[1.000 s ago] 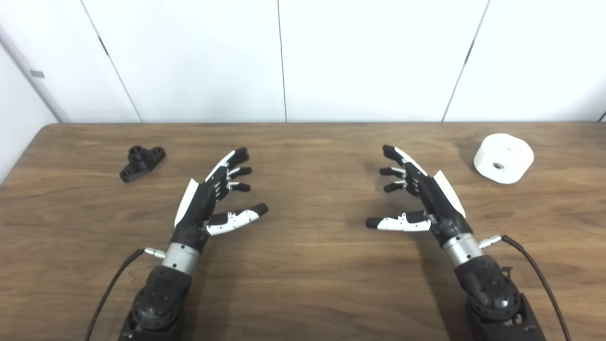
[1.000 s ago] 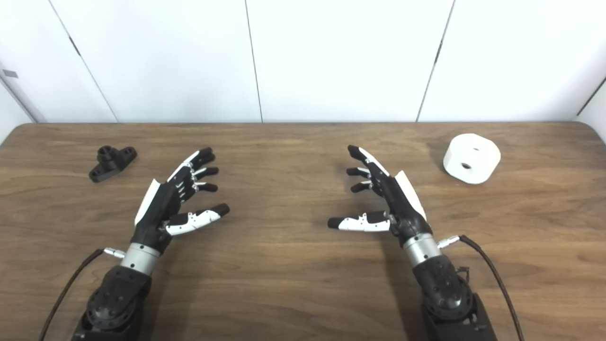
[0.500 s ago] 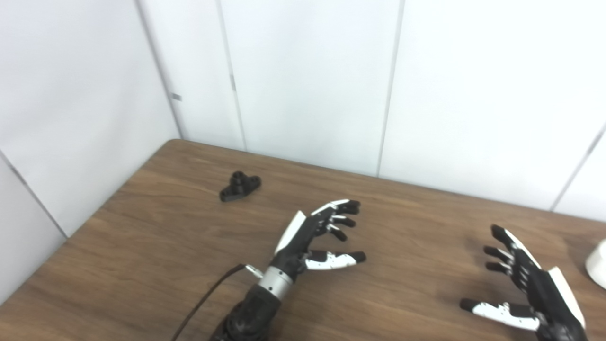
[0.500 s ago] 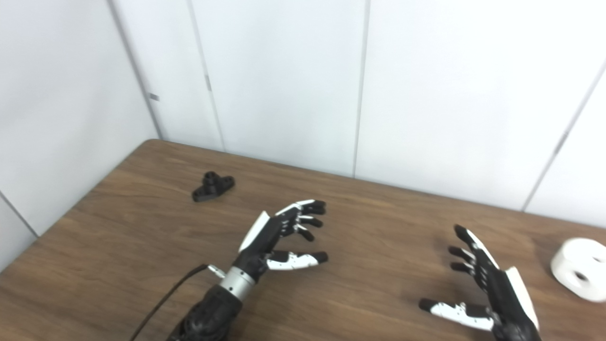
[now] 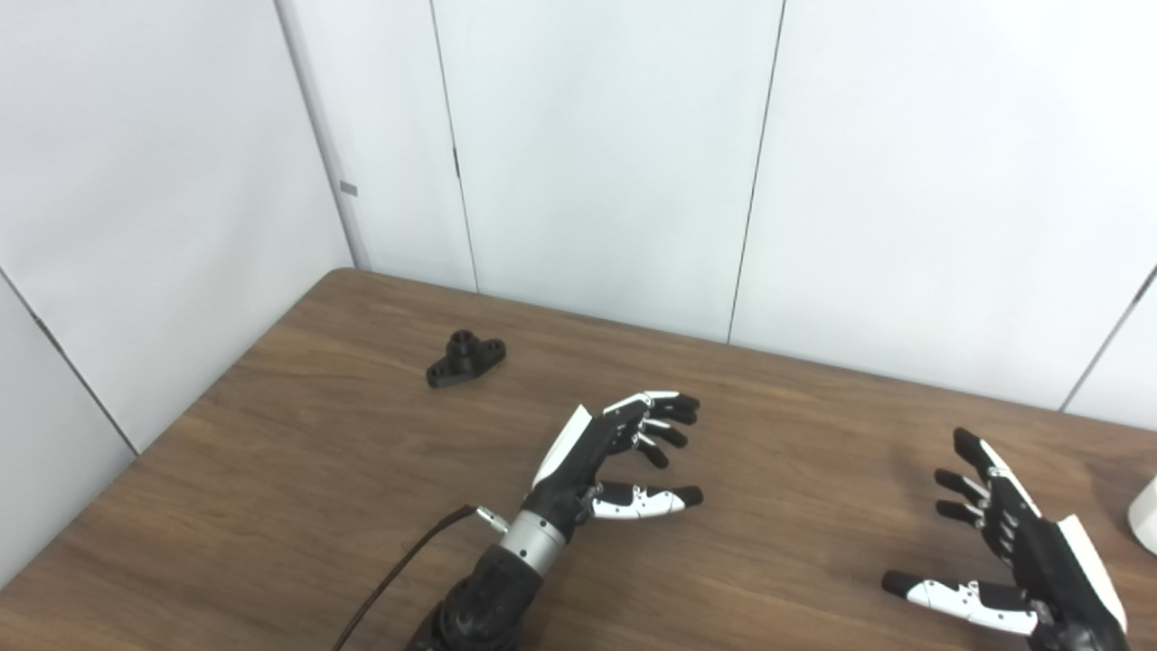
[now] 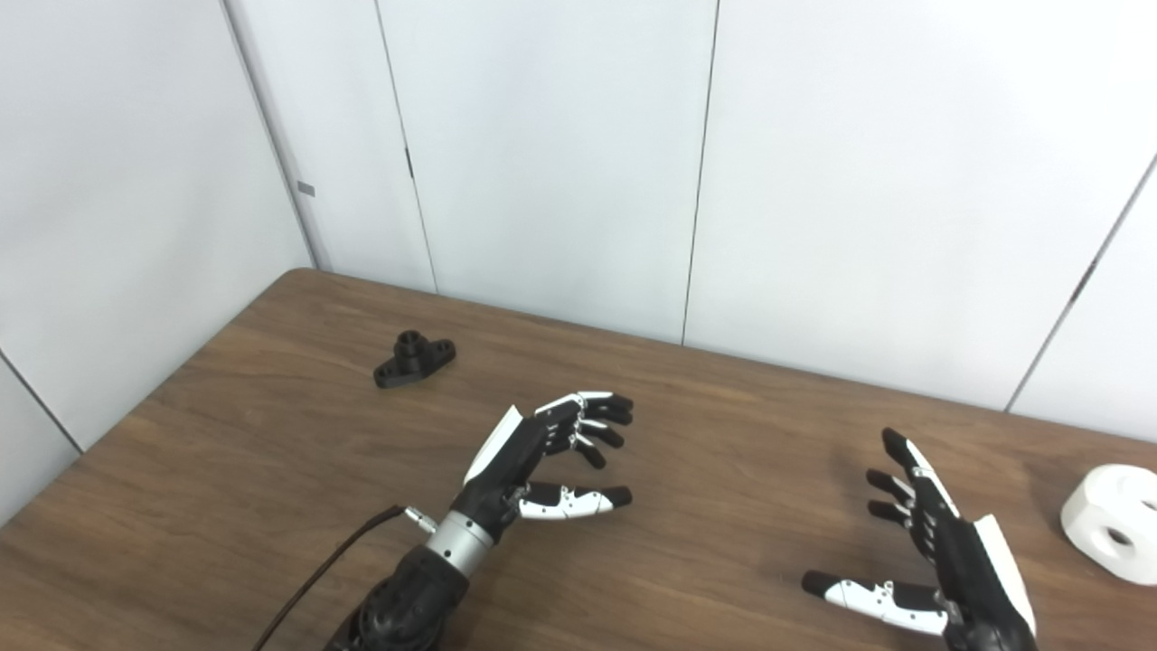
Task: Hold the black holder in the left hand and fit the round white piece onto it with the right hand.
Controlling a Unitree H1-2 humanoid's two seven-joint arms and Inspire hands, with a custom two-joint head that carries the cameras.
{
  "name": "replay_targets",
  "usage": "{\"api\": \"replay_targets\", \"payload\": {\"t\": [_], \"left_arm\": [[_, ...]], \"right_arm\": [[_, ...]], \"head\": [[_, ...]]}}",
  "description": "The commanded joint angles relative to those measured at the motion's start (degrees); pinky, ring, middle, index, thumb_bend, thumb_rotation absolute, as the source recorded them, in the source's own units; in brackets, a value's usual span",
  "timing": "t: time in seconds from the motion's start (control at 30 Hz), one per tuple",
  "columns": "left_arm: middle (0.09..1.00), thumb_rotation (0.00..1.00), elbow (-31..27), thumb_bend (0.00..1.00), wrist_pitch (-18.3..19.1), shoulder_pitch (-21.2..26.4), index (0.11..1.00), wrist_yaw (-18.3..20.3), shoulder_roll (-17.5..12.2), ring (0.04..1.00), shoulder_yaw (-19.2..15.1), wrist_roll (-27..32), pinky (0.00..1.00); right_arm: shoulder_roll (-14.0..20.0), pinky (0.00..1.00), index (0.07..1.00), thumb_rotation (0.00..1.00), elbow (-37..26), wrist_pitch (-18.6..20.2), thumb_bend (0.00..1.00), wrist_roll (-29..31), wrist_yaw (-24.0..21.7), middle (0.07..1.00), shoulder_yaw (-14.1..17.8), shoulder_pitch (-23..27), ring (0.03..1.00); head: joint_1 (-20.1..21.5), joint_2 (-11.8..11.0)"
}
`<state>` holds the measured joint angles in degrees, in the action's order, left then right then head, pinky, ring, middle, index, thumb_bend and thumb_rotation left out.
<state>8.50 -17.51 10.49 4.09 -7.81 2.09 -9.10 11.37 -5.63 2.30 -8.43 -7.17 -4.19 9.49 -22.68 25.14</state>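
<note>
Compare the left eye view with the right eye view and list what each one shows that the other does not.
Only the left eye view: nothing of its own; it cuts the round white piece down to a sliver at its right edge. Only the right eye view: that piece almost whole, with a hole in its face. Both share: the black holder lying apart on the table, and the left hand and right hand, both open and empty.

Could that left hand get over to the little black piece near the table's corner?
Probably yes. The left hand is open and holds nothing, and only bare table lies between it and the black holder, which sits alone, apart from the hand. Whether the arm stretches that far cannot be told.
</note>
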Motion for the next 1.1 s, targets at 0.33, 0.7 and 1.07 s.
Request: {"api": "replay_targets", "payload": {"t": [0.33,0.7,1.07], "left_arm": [[0.698,0.05,-10.9,0.65,3.2,4.5,0.702,2.4,-10.8,0.628,1.0,-11.8,0.50],[0.827,0.14,-17.0,0.78,6.6,6.0,0.853,-0.9,-16.1,0.745,-1.8,-23.3,0.60],[0.860,0.08,-18.8,0.75,13.3,6.0,0.800,-1.8,-18.8,0.811,-7.0,-29.0,0.64]], "right_arm": [[0.6,0.79,0.959,0.00,-2.1,-0.6,0.72,1.7,-0.5,0.960,0.9,1.1,0.878],[0.8,0.76,0.947,0.00,-3.9,0.5,0.71,1.5,-0.8,0.940,1.3,0.7,0.847],[1.2,0.77,0.949,0.00,-5.4,2.5,0.71,1.1,-1.3,0.937,1.3,0.4,0.850]], "head": [[-0.6,0.3],[-0.9,0.7],[-1.2,1.2]]}}
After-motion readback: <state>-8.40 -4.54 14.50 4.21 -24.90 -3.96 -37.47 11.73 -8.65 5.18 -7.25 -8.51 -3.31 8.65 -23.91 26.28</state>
